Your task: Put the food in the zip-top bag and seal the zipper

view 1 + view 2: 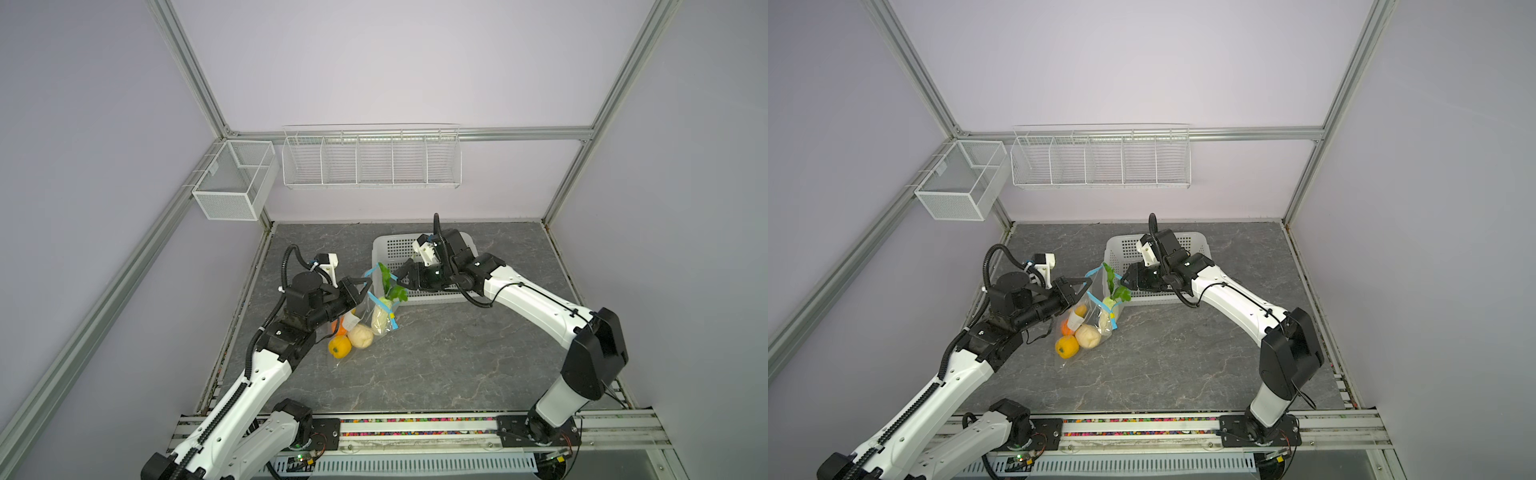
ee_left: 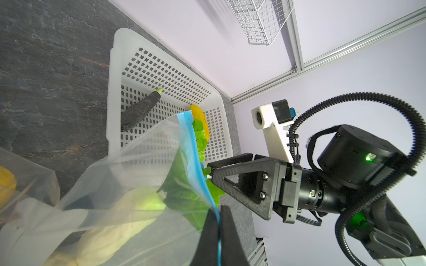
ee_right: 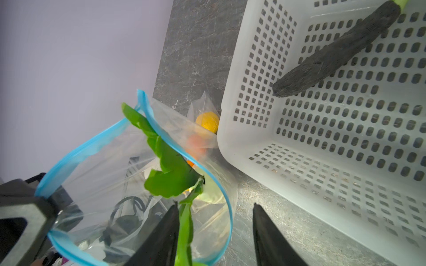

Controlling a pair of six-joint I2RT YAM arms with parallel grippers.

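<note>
Beside white basket (image 1: 1117, 253), open, part-filled zip-top bag (image 1: 1094, 306)

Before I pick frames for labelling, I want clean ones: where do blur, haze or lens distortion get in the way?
Both top views: even light, but the wide angle splays the frame posts outward. Left wrist view: the left gripper, shut on the zipper, is soft, and the zip-top bag hazes the basket behind. Right wrist view: the open right gripper is dark and blurred.
</note>
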